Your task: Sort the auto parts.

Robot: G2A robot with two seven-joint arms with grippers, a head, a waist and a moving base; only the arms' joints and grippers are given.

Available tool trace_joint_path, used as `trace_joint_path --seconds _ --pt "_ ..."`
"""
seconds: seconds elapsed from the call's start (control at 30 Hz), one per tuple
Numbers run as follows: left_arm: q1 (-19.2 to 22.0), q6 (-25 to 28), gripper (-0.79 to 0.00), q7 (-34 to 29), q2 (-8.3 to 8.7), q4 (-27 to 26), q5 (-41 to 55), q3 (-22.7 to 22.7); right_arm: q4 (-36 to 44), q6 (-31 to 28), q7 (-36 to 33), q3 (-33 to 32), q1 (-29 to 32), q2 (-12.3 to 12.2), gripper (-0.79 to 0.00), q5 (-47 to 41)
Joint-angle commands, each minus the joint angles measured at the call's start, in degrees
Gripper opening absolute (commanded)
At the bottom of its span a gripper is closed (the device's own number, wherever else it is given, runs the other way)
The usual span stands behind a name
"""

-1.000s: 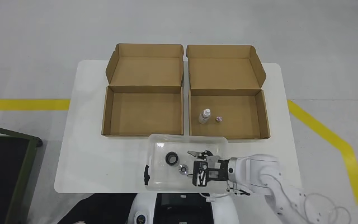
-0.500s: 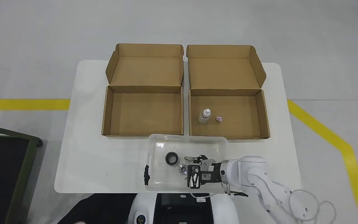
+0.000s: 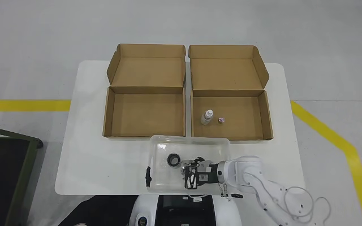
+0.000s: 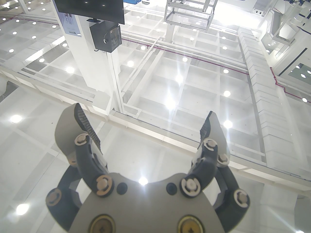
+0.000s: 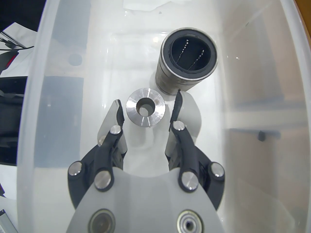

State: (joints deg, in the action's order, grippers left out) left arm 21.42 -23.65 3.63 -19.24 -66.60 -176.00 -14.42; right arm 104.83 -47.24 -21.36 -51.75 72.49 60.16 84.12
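Observation:
A clear plastic bin point(image 3: 158, 148) sits at the table's front edge. Inside it lie a small silver bushing point(image 5: 145, 109) with a centre hole and a dark cylindrical bearing point(image 5: 187, 60) standing on end. My right gripper point(image 5: 148, 109) is down in the bin, open, its fingers on either side of the silver bushing without gripping it. From above, the right gripper point(image 3: 188, 172) sits just right of the dark bearing point(image 3: 173, 161). My left gripper point(image 4: 144, 124) is open with nothing between its fingers, pointing up at the ceiling.
Two open cardboard boxes stand behind the bin. The left box point(image 3: 145, 114) holds nothing. The right box point(image 3: 249, 116) holds a small white bottle point(image 3: 207, 117) and a tiny pinkish part point(image 3: 222, 120). Bare table lies left of the bin.
My right gripper has moved leftward inside the bin, toward the silver bushing and the dark bearing. The parts have not moved.

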Motion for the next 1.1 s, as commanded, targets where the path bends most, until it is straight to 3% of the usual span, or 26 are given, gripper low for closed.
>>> trace_joint_path --seconds 0.0,0.27,0.4,0.53,1.07 --pt "0.0 0.0 0.0 0.0 0.0 0.0 0.0 0.0 -0.17 0.1 0.09 0.13 -0.14 0.05 -0.419 -0.2" --pt "0.0 0.0 0.0 0.0 0.0 0.0 0.0 0.0 -0.48 0.36 0.25 0.44 -0.2 0.09 -0.542 -0.37" --pt "0.0 0.0 0.0 0.0 0.0 0.0 0.0 0.0 -0.43 0.3 0.19 0.4 -0.23 0.05 -0.637 -0.22" --pt "0.0 0.0 0.0 0.0 0.0 0.0 0.0 0.0 0.32 -0.05 0.1 -0.11 -0.11 -0.1 -0.785 -0.48" --pt "0.0 0.0 0.0 0.0 0.0 0.0 0.0 0.0 8.61 -2.72 1.21 -7.14 3.58 -1.81 -0.785 -6.73"
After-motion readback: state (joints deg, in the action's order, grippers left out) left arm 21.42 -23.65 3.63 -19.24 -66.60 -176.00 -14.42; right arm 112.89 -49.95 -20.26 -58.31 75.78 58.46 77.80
